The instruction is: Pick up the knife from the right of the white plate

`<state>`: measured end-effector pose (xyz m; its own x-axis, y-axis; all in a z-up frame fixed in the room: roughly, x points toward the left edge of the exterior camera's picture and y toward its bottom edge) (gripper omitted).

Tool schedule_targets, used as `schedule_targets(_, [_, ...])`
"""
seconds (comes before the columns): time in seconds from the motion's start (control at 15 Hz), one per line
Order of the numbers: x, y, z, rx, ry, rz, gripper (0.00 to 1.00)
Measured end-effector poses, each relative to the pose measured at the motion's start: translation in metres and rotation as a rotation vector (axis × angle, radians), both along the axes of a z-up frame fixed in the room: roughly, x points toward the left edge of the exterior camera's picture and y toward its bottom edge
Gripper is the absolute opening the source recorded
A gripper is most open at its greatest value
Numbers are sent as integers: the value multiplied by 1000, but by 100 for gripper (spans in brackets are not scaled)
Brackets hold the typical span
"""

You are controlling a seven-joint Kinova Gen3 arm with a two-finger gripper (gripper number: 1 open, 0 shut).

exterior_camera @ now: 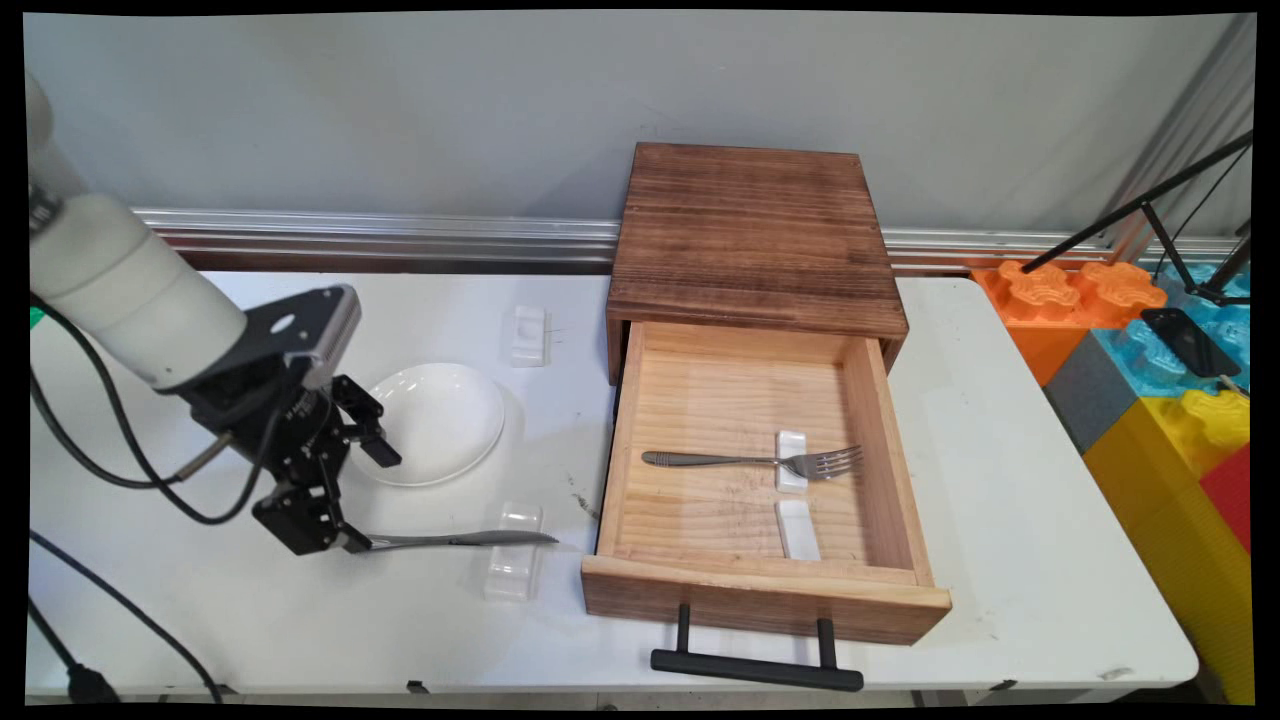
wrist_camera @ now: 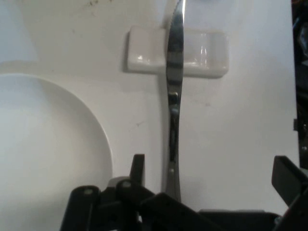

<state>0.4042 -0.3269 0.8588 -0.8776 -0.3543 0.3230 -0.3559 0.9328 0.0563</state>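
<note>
1. the pincer [exterior_camera: 345, 500] stands spread wide about the knife [exterior_camera: 470, 539] handle, gripping nothing.
2. the knife lies on the counter [exterior_camera: 1000, 480], blade across a small white rest [exterior_camera: 513, 565], beside the plate [exterior_camera: 435, 422].
3. it looks thin, stiff and slick; the handle end seems the best hold.
4. open counter lies nearer the camera; the open drawer [exterior_camera: 760, 590] crowds the blade's side.

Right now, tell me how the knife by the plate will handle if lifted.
The knife looks like thin polished metal: probably stiff, light and slippery. Its blade lies across a white rest, so a push may pivot it. The open claw flanks only the handle's end, so the blade may droop.
</note>
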Motion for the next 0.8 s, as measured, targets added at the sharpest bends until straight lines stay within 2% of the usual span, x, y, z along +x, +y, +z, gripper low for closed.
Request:
schedule_targets(0.27, [-3,-1,-22,-15,1,-27,100])
schedule_targets(0.8, [-13,-5,-55,-45,6,-38,100])
